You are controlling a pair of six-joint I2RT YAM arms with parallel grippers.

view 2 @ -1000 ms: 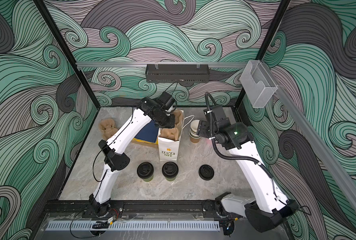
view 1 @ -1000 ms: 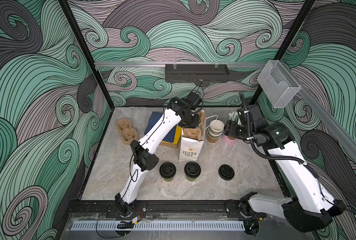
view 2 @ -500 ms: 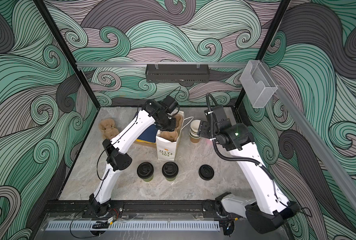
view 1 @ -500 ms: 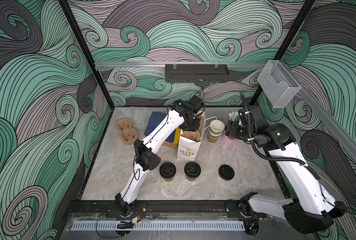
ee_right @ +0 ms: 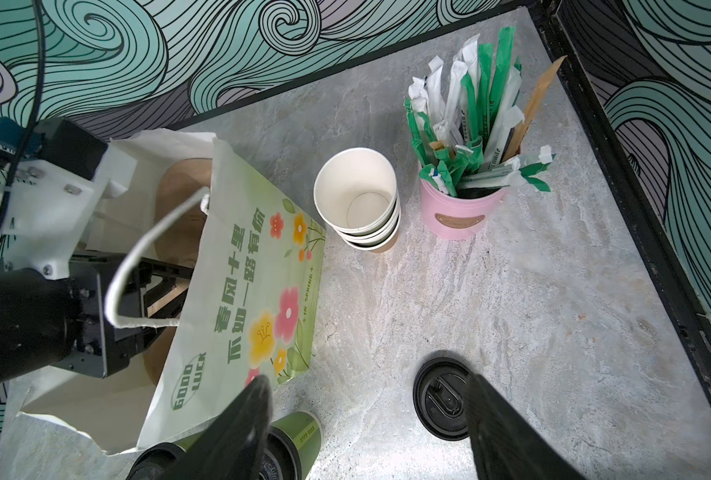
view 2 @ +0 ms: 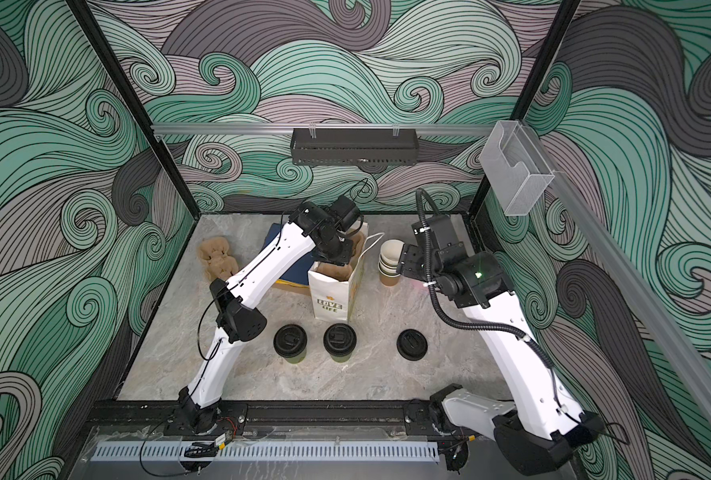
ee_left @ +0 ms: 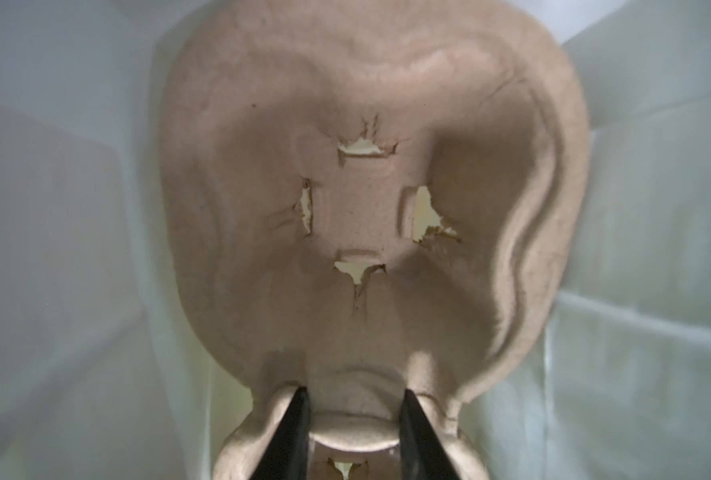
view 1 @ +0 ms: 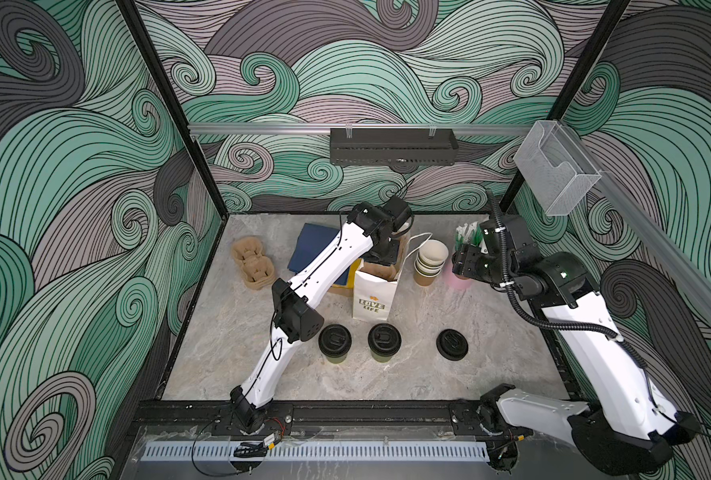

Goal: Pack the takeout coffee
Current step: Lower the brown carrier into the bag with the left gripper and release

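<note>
Two takeout coffee cups (view 1: 334, 341), black lids on, are standing side by side on the counter (view 1: 491, 324) just in front of the paper bag (view 1: 372, 293), neither one packed. Left end effector (ee_left: 354, 390) is reaching down into the bag, its narrow-set fingers (ee_left: 295, 419) pinching the centre ridge of a pulp cup carrier (ee_left: 366, 208) and holding it between the white walls. Right end effector (ee_right: 366, 378) is hanging wide and empty above the counter, near the stack of lidless cups (ee_right: 358, 199) and the pink straw tin (ee_right: 462, 212). Progress, as judged: carrier inside the bag but not released, both cups waiting to be lifted into its wells. Whether the carrier is resting on the bag floor cannot be told; the wrist view is blurring at its edges and showing perhaps only one well whole. In both top views the left arm is covering much of the bag's mouth.
</note>
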